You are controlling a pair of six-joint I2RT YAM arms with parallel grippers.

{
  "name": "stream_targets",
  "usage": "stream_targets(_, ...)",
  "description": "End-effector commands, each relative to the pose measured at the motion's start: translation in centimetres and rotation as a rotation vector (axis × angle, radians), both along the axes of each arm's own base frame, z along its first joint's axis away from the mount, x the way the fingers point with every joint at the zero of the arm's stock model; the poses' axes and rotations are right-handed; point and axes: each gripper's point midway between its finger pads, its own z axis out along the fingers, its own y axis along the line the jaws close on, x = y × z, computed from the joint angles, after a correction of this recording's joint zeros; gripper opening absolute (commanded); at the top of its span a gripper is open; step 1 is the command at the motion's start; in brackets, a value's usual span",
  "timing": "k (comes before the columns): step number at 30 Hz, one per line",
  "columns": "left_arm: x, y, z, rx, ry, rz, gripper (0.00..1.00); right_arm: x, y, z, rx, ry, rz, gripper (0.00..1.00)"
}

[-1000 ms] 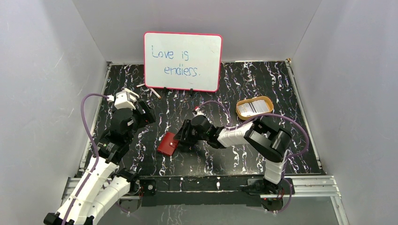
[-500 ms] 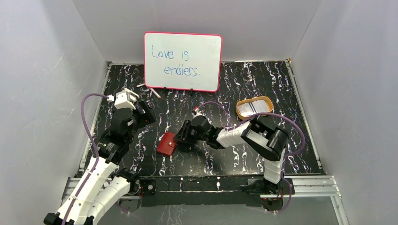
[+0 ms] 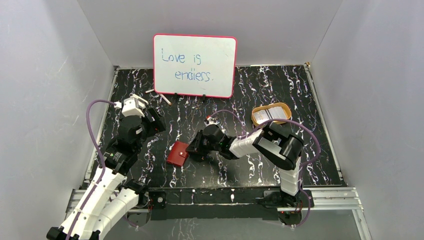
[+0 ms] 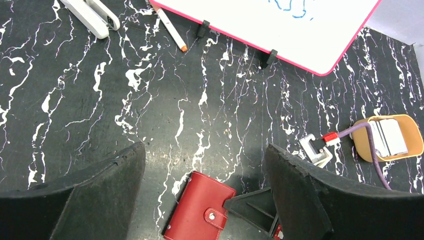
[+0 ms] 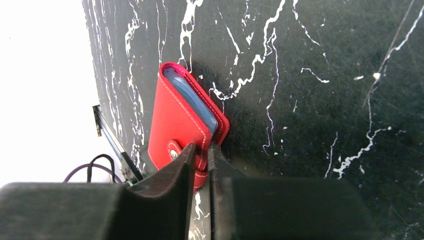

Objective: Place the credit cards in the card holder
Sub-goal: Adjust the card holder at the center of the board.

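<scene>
Right hand (image 5: pixel 201 150) is clamped on the snap-tab edge of the red card holder (image 5: pixel 175 120), which lies on the tabletop (image 5: pixel 325 100). Left hand (image 4: pixel 204 150) hangs wide open, up and left of the card holder. Credit cards (image 4: pixel 389 137) sit in an orange tray (image 4: pixel 364 142), well off to the card holder's far right.

**A:** What sort of place is this?

**B:** A robotics lab test cell. Plain grey panels (image 3: pixel 50 75) box in a black marbled tabletop (image 3: pixel 300 90) on three sides.

**A:** What marks it as a lab?

**B:** A left arm (image 3: pixel 107 185) and a right arm (image 3: pixel 282 150), both white and black, are bolted to a metal rail (image 3: pixel 330 197) at the near edge. Purple cables (image 3: pixel 91 125) loop along them. Small props sit out: a propped whiteboard (image 3: pixel 195 65), a red card holder (image 3: pixel 177 153) and an orange-rimmed tray (image 3: pixel 257 111).
</scene>
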Motion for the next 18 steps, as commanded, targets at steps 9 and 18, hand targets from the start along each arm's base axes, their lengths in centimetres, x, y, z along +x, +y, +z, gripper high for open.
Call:
stream_targets(9, -0.1, 0.2, 0.3, 0.001, -0.006, 0.009, 0.86, 0.9, -1.8, 5.2, 0.019, -0.189, 0.038, 0.00)
stream_targets(18, -0.7, -6.0, 0.5, -0.085, 0.000, -0.334, 0.86, 0.7, -11.4, 7.6, -0.264, -0.340, 0.326, 0.00)
